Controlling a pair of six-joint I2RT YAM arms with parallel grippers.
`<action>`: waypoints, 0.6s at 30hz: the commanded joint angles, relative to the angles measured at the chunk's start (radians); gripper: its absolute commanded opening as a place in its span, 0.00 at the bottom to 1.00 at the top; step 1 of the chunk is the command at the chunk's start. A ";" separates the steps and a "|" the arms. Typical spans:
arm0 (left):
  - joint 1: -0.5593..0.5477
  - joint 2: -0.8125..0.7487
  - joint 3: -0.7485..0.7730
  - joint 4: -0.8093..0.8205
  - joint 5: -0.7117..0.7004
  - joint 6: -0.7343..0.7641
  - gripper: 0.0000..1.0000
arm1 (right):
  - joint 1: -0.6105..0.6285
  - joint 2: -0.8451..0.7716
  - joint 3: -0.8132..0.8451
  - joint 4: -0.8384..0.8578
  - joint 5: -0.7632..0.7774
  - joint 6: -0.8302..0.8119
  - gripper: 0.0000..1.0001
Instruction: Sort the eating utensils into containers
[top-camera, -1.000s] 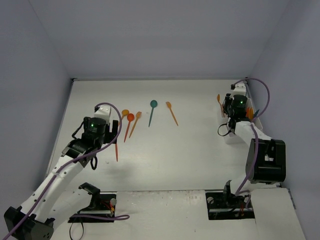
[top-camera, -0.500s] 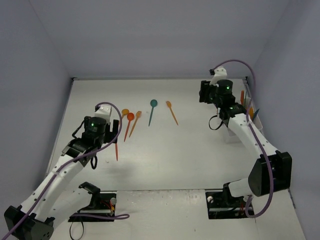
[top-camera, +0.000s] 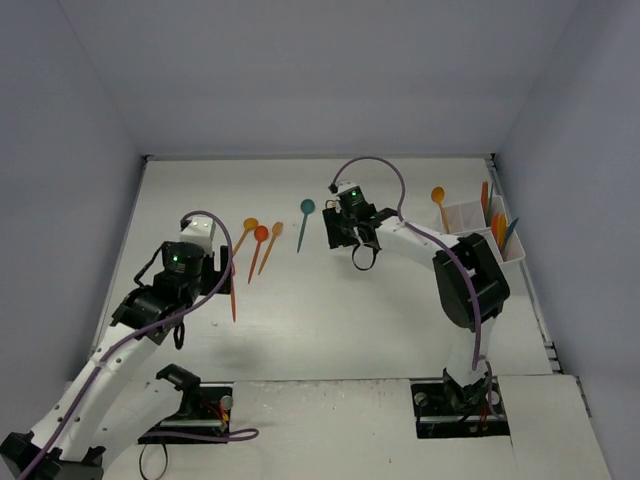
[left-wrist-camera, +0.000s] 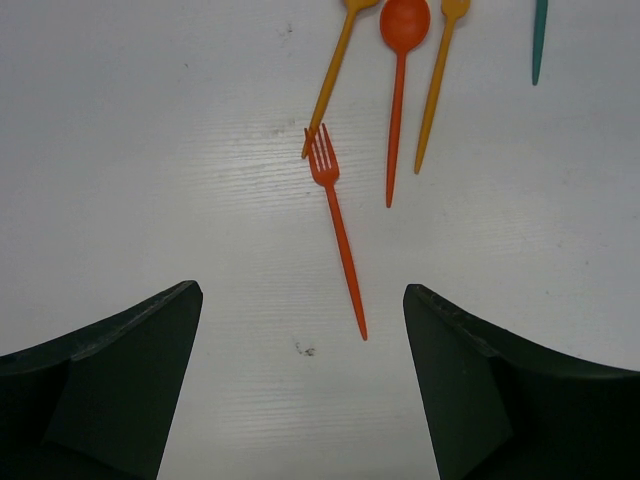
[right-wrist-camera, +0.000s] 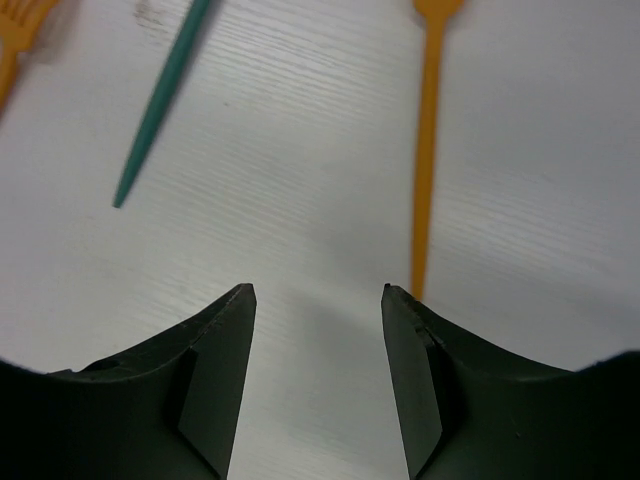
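Several utensils lie at the far middle of the table: an orange spoon (top-camera: 250, 224), a red spoon (top-camera: 260, 234), an orange utensil (top-camera: 277, 229), a teal spoon (top-camera: 307, 207) and a red-orange fork (top-camera: 233, 300). My left gripper (top-camera: 212, 272) is open and empty above the fork (left-wrist-camera: 338, 230), whose handle end lies between the jaws (left-wrist-camera: 300, 300). My right gripper (top-camera: 338, 232) is open and empty (right-wrist-camera: 318, 295), low over the table. An orange utensil's handle (right-wrist-camera: 428, 150) ends at its right finger and a teal handle (right-wrist-camera: 160, 105) lies to its left. The white organizer (top-camera: 462, 215) stands at the far right.
The organizer holds an orange spoon (top-camera: 438, 195) and several orange and teal utensils (top-camera: 497, 218) standing up. An orange fork's tines (right-wrist-camera: 20, 30) show at the right wrist view's top left. Grey walls close the table on three sides.
My right arm has swung left from the organizer to the middle of the table, over the orange utensil. My left arm has drawn back slightly toward the near side.
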 joint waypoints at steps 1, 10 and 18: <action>-0.004 0.026 0.043 0.002 0.053 -0.055 0.80 | 0.038 0.039 0.116 0.040 0.083 0.126 0.48; -0.003 0.354 0.177 0.094 0.156 -0.059 0.66 | 0.038 -0.175 -0.005 0.044 0.166 0.131 0.48; 0.011 0.676 0.325 0.132 0.191 -0.023 0.57 | 0.034 -0.578 -0.206 0.042 0.222 0.121 0.50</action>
